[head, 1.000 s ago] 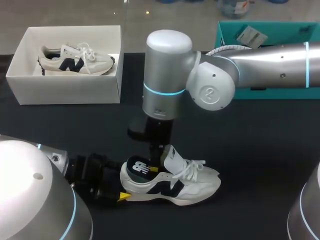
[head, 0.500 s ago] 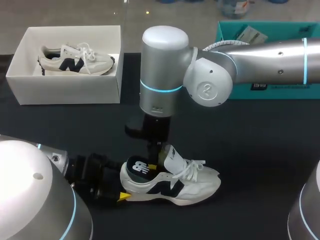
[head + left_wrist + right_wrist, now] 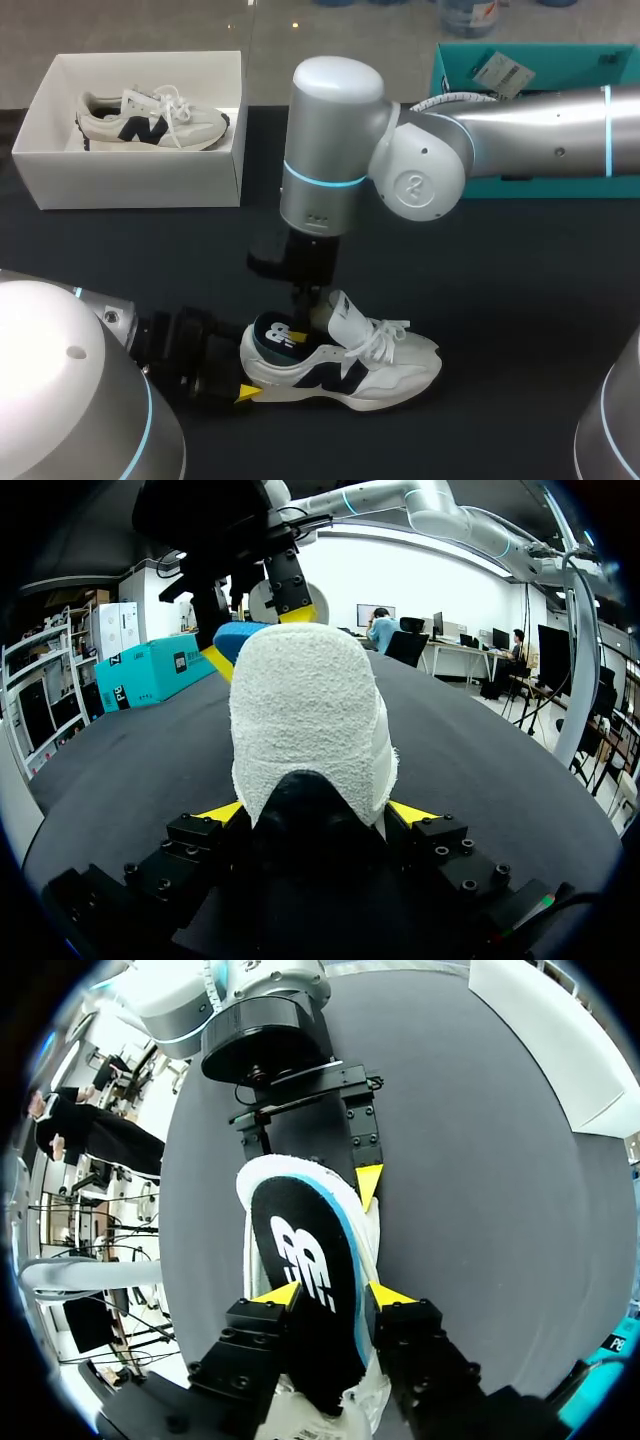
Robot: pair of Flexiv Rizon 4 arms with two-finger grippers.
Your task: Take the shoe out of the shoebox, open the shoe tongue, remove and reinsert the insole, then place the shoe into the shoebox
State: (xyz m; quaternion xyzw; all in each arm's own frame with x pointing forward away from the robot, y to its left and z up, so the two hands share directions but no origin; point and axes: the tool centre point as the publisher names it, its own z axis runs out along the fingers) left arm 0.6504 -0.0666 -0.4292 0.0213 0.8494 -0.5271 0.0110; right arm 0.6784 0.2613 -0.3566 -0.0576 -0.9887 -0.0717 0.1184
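The left gripper (image 3: 317, 813) lies low at about 7 o'clock on the black table (image 3: 520, 300). Its 2 yellow fingertips (image 3: 224, 811) are pressed against opposite sides of the heel of the white shoe (image 3: 370, 365), so it is clamped on that shoe. The shoe sits upright on its sole at 6 o'clock, clear of any box, with its heel toward 9 o'clock and its toe toward 3 o'clock. Its laces are loose and its tongue (image 3: 345, 318) stands up from the opening.

Just behind the heel opening, the right gripper (image 3: 332, 1298) hangs straight down from the right arm, which comes in from 3 o'clock and bends over the middle of the table. The black insole (image 3: 305, 1270) (blue along its edge, with a white mark on top) runs between this gripper's 2 yellow fingertips (image 3: 281, 1294). They touch it from both sides, so this gripper is closed on the insole. The insole's heel end rests inside the shoe.

Farther back, at 10 o'clock, an open white shoebox (image 3: 130, 180) holds a second shoe (image 3: 150, 118). A teal box (image 3: 450, 70) stands at 1 o'clock, partly behind the right arm.
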